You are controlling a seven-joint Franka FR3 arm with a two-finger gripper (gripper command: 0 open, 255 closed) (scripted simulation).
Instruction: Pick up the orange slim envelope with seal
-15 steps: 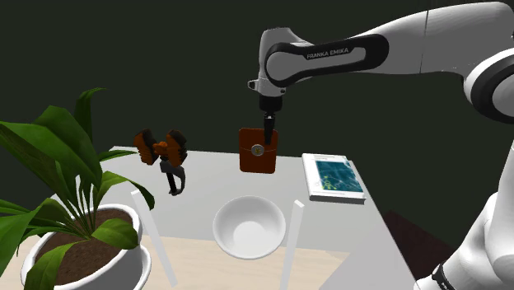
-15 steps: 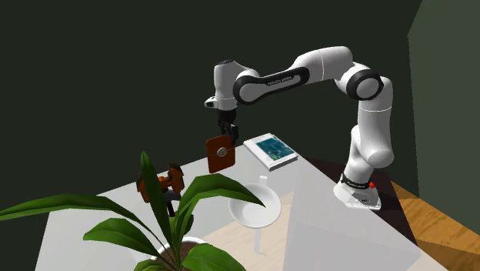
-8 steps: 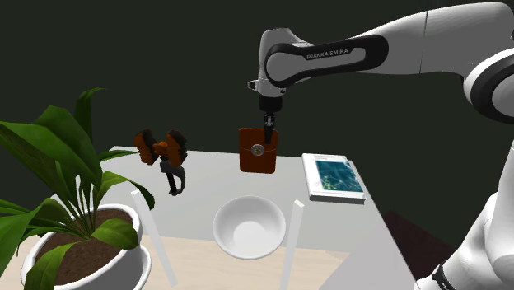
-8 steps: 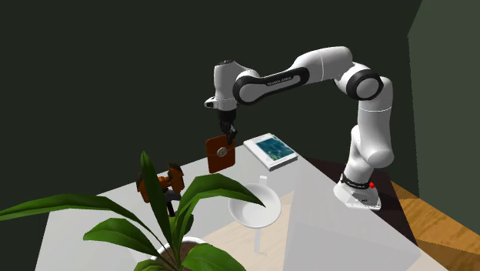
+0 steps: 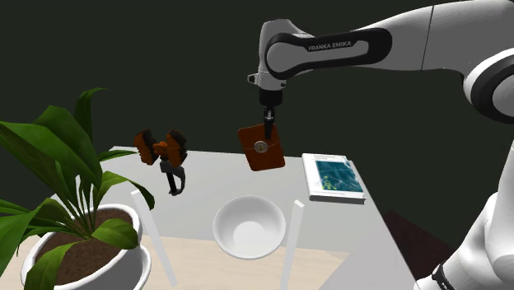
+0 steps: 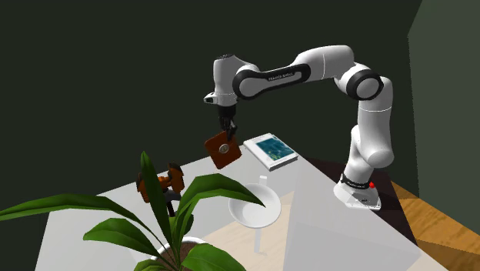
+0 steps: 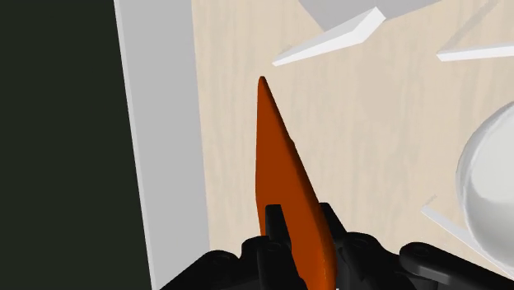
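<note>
Closed jaws pinch orange envelope [image 5: 261, 149] by its top edge; it hangs tilted above the table [image 5: 206, 177]. Grip seems shallow; raise slowly, no jerks.

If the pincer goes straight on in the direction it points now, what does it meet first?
Probably the pale table top beside the white bowl, with the clasped orange envelope touching first; depth is unclear.

White arm [image 5: 445, 37] with dark joints, "FRANKA EMIKA" lettering and an all-black claw [image 5: 267, 128].
</note>
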